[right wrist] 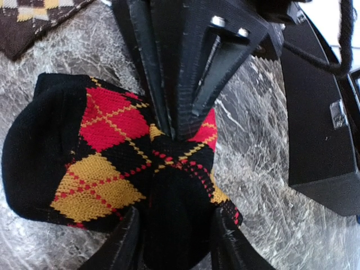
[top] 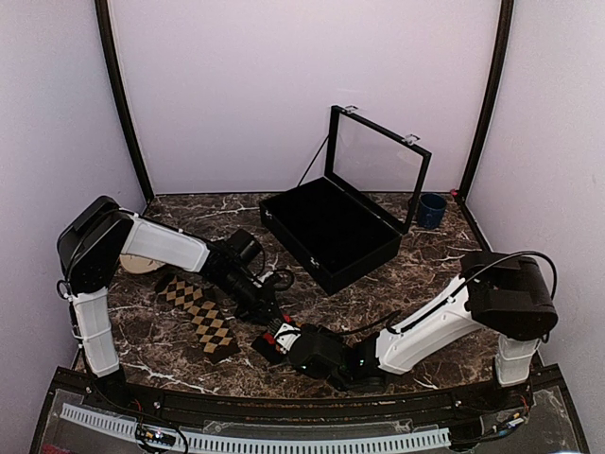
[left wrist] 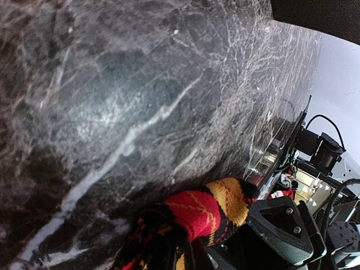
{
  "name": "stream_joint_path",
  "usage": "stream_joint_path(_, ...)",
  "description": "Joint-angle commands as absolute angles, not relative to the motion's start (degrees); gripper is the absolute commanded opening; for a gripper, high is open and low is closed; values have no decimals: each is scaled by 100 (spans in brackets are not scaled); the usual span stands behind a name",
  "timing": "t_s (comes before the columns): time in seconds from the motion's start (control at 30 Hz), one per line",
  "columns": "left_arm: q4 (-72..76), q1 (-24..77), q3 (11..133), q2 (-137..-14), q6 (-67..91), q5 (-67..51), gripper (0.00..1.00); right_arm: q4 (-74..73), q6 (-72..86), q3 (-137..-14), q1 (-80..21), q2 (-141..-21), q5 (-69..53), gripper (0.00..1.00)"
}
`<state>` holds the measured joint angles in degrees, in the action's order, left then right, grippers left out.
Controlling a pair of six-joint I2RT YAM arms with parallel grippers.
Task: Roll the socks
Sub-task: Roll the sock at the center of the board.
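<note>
Red-and-orange sock lies bunched on the bench, by the middle of the near edge. Left claw is narrow, pinched on the sock's middle from the far side. Right claw is parted with the dark roll end between its jaws; gripping or not, cannot tell. Tan sock lies flat toward the left edge, apart from both claws.

Black sock — red-and-orange diamonds; dark marbled table
</note>
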<state>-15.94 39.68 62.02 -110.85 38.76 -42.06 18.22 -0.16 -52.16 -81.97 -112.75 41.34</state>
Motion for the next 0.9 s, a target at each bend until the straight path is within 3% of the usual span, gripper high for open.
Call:
stream_joint_path(0.0, -2048, 4000, 6147, -11349, 3775, -3538, 10, 1313, 429, -5220, -8209, -10980, 3987, 43)
stream_joint_path(0.6, -2134, 3999, 6218, -11654, 3626, -3468, 9, 670, 1888, -4638, -8185, -9201, 3505, 51)
stream_joint_path(0.87, -2189, 3999, 6214, -11748, 3508, -3480, 8, 1264, 3294, -4533, -7472, -9452, 2076, 52)
